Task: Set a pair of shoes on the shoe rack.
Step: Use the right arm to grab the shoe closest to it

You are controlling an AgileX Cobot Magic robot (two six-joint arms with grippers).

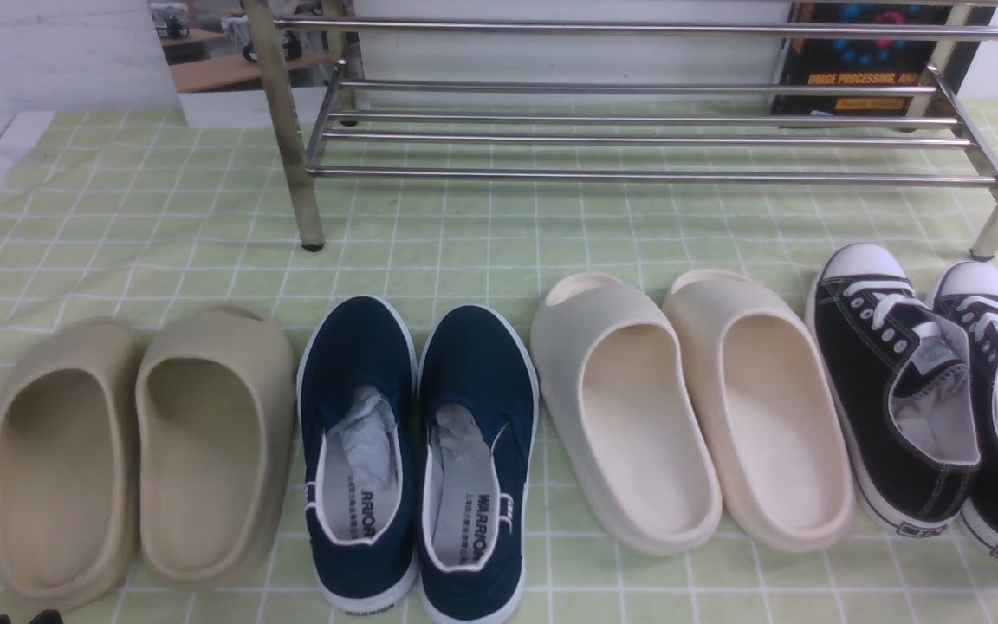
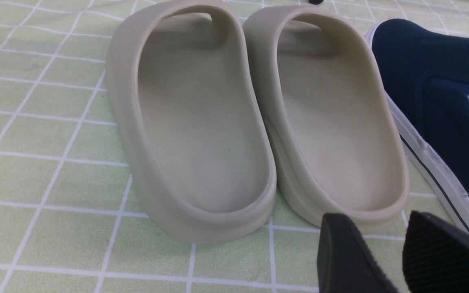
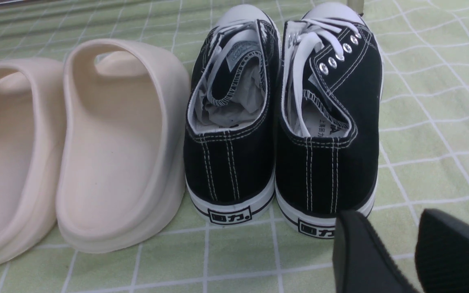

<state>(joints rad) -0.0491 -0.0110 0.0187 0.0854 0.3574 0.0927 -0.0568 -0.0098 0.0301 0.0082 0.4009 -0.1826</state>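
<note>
The pair of shoes, two black canvas sneakers with white laces and toe caps, stands side by side on the cloth at the far right, toes toward the shoe rack. The rack of steel bars spans the back and holds nothing. In the right wrist view the sneakers' heels face my right gripper, which is open and empty just behind the right sneaker's heel. My left gripper is open and empty, just behind the heel of a tan slide.
From left to right along the front stand tan foam slides, navy slip-ons and cream slides; the cream pair sits right beside the sneakers. A green checked cloth covers the table. A dark book stands behind the rack.
</note>
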